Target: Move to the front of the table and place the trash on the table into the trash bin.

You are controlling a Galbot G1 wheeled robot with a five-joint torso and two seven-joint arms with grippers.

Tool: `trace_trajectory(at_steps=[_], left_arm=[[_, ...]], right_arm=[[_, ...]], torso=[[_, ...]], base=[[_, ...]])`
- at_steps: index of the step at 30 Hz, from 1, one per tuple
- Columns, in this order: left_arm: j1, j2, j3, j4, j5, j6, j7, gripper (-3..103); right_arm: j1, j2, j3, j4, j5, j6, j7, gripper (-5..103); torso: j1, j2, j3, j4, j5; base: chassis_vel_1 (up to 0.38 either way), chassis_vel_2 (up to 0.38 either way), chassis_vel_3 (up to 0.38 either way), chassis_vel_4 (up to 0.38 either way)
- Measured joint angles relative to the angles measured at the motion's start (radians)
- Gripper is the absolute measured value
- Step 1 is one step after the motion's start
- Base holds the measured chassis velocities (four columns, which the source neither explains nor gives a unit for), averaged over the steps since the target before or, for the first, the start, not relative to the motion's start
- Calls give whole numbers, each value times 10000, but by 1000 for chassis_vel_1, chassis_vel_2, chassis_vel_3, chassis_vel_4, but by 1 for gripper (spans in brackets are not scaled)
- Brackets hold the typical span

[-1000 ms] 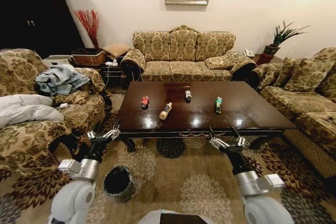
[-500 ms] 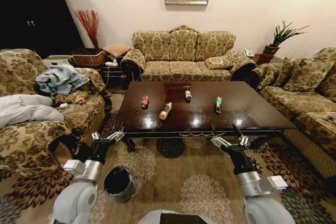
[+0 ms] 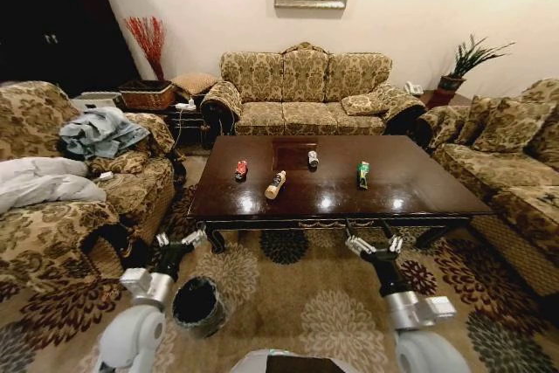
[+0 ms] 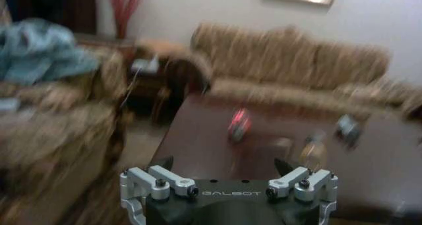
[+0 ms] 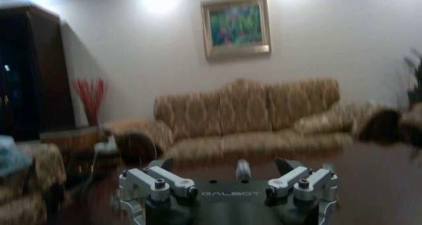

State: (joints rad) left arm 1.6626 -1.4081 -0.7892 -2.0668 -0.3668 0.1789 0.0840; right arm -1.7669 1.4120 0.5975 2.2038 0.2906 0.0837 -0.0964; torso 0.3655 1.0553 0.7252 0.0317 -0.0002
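The dark glossy table (image 3: pixel 419 189) stands straight ahead in the head view. On it lie the trash items: a red can (image 3: pixel 241 169), a tan bottle (image 3: pixel 276 184) on its side, a silvery can (image 3: pixel 313 159) and a green packet (image 3: pixel 363 174). On the rug at lower left sits the black trash bin (image 3: pixel 199 305). My left gripper (image 3: pixel 179 240) hangs open short of the table's left corner, just above the bin. My right gripper (image 3: pixel 373 245) is open below the table's front edge. The left wrist view shows the red can (image 4: pixel 238 124) and bottle (image 4: pixel 315 153) beyond the open left gripper (image 4: pixel 224 164).
A long sofa (image 3: pixel 301 93) backs the table, with another sofa (image 3: pixel 515 163) on the right. An armchair (image 3: pixel 70 189) piled with clothes crowds the left, close to the bin. A wicker basket (image 3: pixel 147 93) sits at the back left. Patterned rug (image 3: pixel 306 303) lies between me and the table.
Both arms have sunk lower; the left gripper has slid toward the bin. The trash on the table has not moved.
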Motion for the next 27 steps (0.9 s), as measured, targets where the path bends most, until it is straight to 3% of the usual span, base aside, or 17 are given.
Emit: trace_trajectory(at_steps=[8, 10, 18, 22, 27], left_arm=[[-670, 221, 75, 2812, 411, -8, -131, 99], [-1133, 381, 123, 4181, 531, -48, -128, 99], [-2019, 589, 260, 6381, 530, 29, -119, 100], [-2875, 695, 425, 8253, 1463, -678, -82, 100], [-3305, 851, 548, 9489, 2049, -1088, -198, 100]], right_arm=[[112, 120, -276, -1498, -81, 247, -459, 100], [181, 135, -403, -1796, -166, 252, -523, 100], [199, 134, -457, -2055, -153, 391, -628, 100], [220, -3, -387, -1907, 10, 393, -670, 100], [234, -54, -326, -1836, 71, 393, -669, 100]], torso=[[0, 1, 0, 0, 1], [0, 0, 0, -1, -2], [0, 0, 0, 1, 0], [0, 0, 0, -3, -3], [0, 0, 0, 0, 1]], base=[[0, 0, 0, 0], [0, 0, 0, 0], [0, 0, 0, 0], [0, 0, 0, 0], [0, 0, 0, 0]])
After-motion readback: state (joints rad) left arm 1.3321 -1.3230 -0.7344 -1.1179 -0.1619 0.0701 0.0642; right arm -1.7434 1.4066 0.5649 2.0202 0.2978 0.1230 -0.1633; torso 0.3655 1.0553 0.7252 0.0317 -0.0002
